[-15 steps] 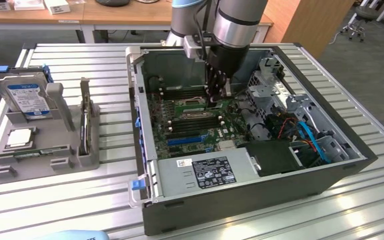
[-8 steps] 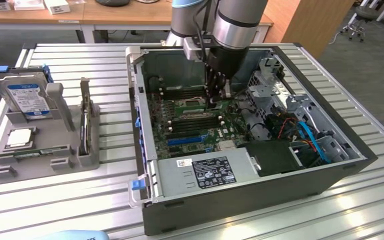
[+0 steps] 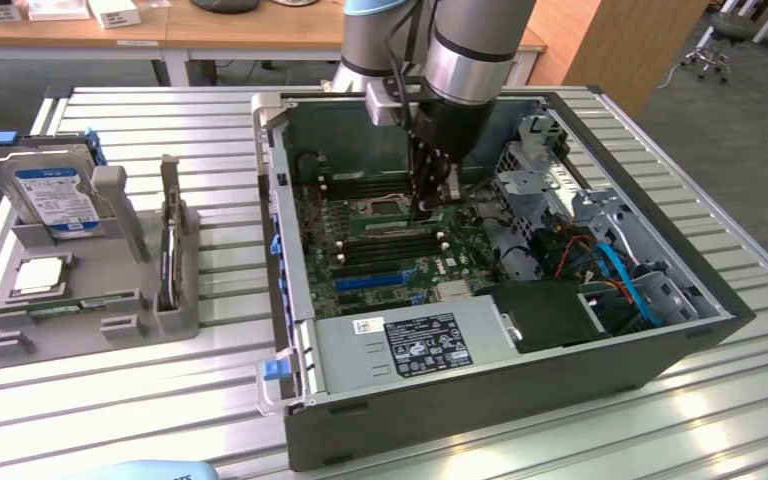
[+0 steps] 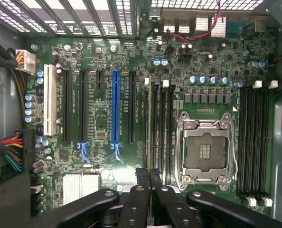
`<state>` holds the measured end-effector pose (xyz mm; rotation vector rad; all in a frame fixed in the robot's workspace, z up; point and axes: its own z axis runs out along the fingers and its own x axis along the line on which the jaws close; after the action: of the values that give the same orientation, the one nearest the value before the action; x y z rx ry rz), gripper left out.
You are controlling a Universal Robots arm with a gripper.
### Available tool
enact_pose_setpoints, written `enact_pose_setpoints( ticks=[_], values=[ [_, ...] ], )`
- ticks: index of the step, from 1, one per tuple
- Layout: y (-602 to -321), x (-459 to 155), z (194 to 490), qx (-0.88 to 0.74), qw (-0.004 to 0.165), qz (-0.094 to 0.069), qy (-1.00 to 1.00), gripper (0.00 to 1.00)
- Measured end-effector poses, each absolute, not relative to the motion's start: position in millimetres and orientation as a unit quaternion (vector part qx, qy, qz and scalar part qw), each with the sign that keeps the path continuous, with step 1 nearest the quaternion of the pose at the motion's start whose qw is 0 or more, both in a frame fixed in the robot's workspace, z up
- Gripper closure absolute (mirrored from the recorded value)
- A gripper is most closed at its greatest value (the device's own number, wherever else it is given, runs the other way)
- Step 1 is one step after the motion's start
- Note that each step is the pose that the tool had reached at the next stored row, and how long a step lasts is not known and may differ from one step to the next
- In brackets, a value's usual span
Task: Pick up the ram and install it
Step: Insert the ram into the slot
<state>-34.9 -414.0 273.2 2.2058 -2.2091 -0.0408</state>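
gripper (image 3: 432, 205) is down inside the open case (image 3: 491, 420), right over the board (image 4: 103, 57). in the wrist view the fingers (image 4: 142, 176) are pinched nearly together on the ram (image 4: 151, 128), which stands edge-on as a thin pale strip. it runs along the slots just beside the cpu socket (image 4: 206, 152). can't tell whether it is fully seated. over on the exterior view's left, well apart from the case, sits the grey tray (image 3: 91, 310), with the drive (image 3: 51, 195) standing upright in it.
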Motion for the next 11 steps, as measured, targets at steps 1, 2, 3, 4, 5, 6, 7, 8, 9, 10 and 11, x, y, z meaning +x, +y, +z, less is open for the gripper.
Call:
enact_pose_setpoints(
  ticks=[1, 2, 3, 4, 5, 6, 7, 8, 9, 10, 11],
  values=[
    [-414.0, -34.9, 272.2, 0.707, 0.010, -0.013, -0.707, 0.88],
    [-414.0, -34.9, 271.3, 0.707, 0.010, -0.013, -0.707, 0.88],
    [-414.0, -35.0, 270.4, 0.707, 0.010, -0.013, -0.707, 0.88],
    [-414.0, -35.0, 269.5, 0.707, 0.010, -0.013, -0.707, 0.88],
    [-414.0, -35.1, 268.6, 0.707, 0.010, -0.013, -0.707, 0.88],
    [-414.0, -35.1, 267.7, 0.708, 0.010, -0.013, -0.706, 0.88],
    [-414.0, -35.2, 266.8, 0.708, 0.010, -0.013, -0.706, 0.88],
    [-414.0, -35.2, 265.9, 0.708, 0.010, -0.013, -0.706, 0.88],
    [-414.0, -35.3, 264.9, 0.708, 0.010, -0.013, -0.706, 0.88],
    [-414.0, -35.3, 264.1, 0.708, 0.010, -0.013, -0.706, 0.88],
    [-414.0, -35.4, 263.2, 0.709, 0.010, -0.013, -0.706, 0.88]
  ],
)
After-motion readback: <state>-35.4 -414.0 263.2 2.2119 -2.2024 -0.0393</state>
